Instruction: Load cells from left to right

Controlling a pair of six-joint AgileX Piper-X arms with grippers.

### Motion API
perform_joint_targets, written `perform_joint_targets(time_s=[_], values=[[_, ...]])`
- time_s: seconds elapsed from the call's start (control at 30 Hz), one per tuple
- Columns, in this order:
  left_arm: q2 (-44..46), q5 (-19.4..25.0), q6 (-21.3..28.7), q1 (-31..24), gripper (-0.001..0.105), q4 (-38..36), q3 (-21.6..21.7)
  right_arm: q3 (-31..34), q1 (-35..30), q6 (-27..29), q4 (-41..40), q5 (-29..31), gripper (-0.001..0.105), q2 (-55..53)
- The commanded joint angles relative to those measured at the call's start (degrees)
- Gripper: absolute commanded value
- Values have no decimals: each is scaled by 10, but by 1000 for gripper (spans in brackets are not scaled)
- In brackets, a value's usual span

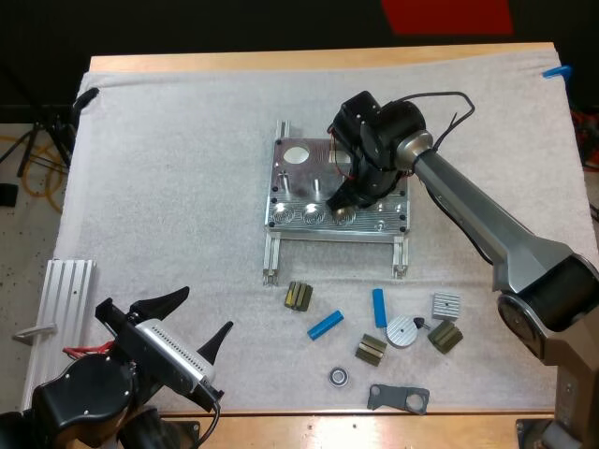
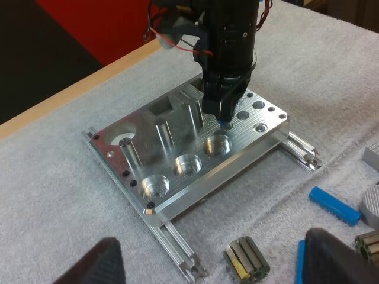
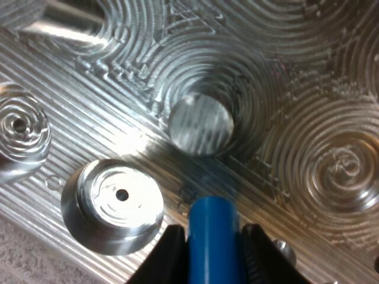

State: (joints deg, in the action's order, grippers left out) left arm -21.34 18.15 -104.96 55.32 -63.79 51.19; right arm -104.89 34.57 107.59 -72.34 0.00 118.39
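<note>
Fingers (image 3: 169, 254) of right gripper (image 3: 213, 239) pinch blue cell (image 3: 212, 219) upright, tip down, likely so it can drop straight into fixture (image 1: 298, 187). Tip hangs just beside right-hand front pocket (image 2: 217, 145); all three front pockets are empty. Well apart, left gripper (image 1: 199, 313) is spread wide and holds nothing, probably to keep clear. Spare cells (image 1: 326, 325) lie on mat (image 1: 168, 168).

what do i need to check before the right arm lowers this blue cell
1. Grip: right gripper shut on blue cell: ok.
2. Alignment: cell centred over a pocket: not ok, it hangs just beside the right pocket.
3. Order: left to right: not ok, left pocket is empty.
4. Pockets free of loose parts: ok.
5. Clearance: left gripper open, well away from fixture: ok.
</note>
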Motion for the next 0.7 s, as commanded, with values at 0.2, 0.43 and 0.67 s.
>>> perform_joint_targets(time_s=[0.2, 0.43, 0.67], values=[[0, 1, -7, 3, 62, 11, 2, -1, 1, 6, -11, 0, 0, 5], [0, 1, -7, 3, 62, 11, 2, -1, 1, 6, -14, 0, 0, 9], [0, 1, -7, 3, 62, 11, 2, -1, 1, 6, -11, -27, 0, 15]])
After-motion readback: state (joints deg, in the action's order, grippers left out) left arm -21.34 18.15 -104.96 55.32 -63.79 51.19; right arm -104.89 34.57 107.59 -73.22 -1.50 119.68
